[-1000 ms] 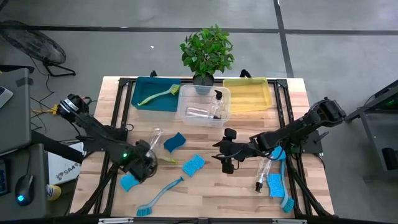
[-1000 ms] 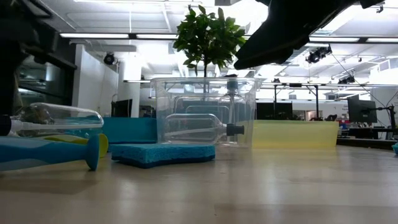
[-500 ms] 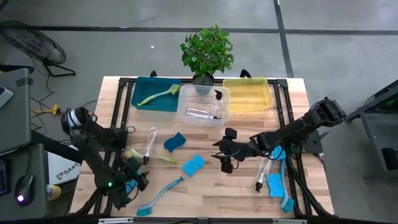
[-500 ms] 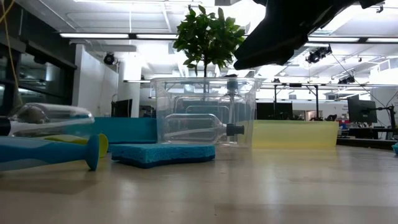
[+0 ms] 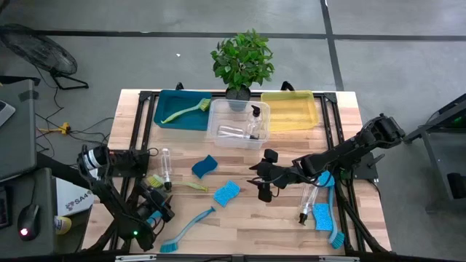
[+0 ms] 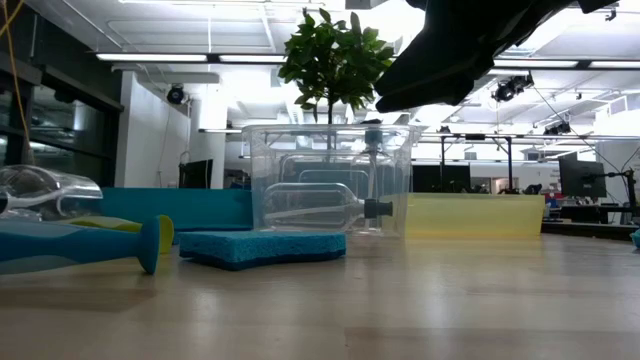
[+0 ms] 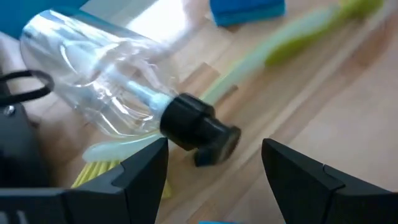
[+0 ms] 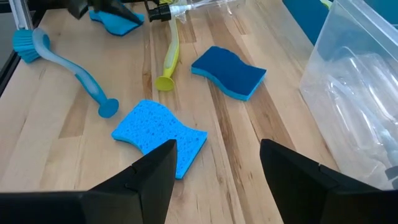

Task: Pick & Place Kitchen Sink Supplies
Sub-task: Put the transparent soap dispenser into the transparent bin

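While open, left end effector [image 7: 214,165] faces bottle [image 7: 118,93].

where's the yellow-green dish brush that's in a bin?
High view: the yellow-green dish brush lies in the teal bin at the table's back left, beside the clear bin.

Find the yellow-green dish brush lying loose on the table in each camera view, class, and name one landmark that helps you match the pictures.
High view: yellow-green dish brush, left of centre, beside the clear bottle.
Low view: only a yellow sliver at far left, behind the blue brush handle.
Left wrist view: blurred, passing under the bottle.
Right wrist view: near the top, left of centre.
Shared landmark: the dark blue sponge.
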